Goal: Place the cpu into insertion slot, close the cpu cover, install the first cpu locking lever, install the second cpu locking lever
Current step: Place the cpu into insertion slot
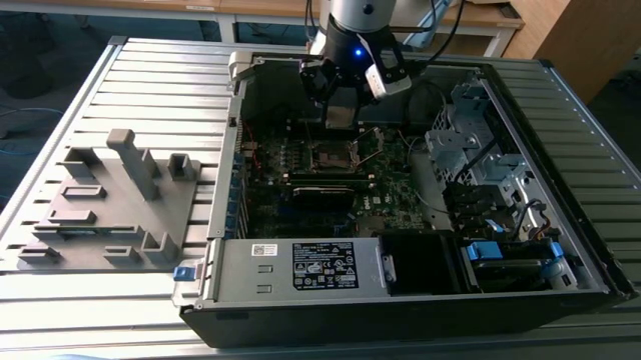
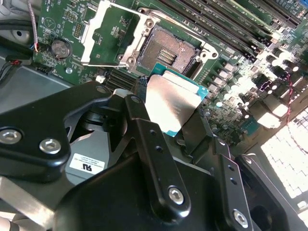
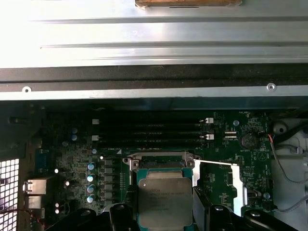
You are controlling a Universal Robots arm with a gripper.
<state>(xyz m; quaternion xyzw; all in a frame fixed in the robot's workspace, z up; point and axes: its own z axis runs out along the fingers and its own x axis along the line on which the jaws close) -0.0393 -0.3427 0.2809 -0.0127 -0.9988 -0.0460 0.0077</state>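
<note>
One chip, pinched and hanging over the board, that's where I'm at right now. The gripper (image 2: 169,119) has its two black fingers (image 2: 144,125) drawn in narrow on opposite edges of the cpu (image 2: 173,101). The chip's silver top faces the second wrist view, with a strip of green edge showing along one side.

The insertion slot (image 2: 168,50) sits bare just beyond the chip with its dark contact field uncovered, so the cpu isn't seated yet. The cpu cover (image 2: 90,38) is swung open on its hinge, off to one side of the socket. I can see green board through its window, and there's a coin battery (image 2: 61,47) near it.

From the first wrist view the chip overlaps the near part of the socket's metal rim, and the empty memory slots (image 3: 149,127) run in a row beyond that.

On the exterior view the arm reaches down into the open computer case (image 1: 401,315). A grey fixture block (image 1: 110,202) sits on the slatted table (image 1: 150,90) at the exterior view's left, well apart from the gripper.
</note>
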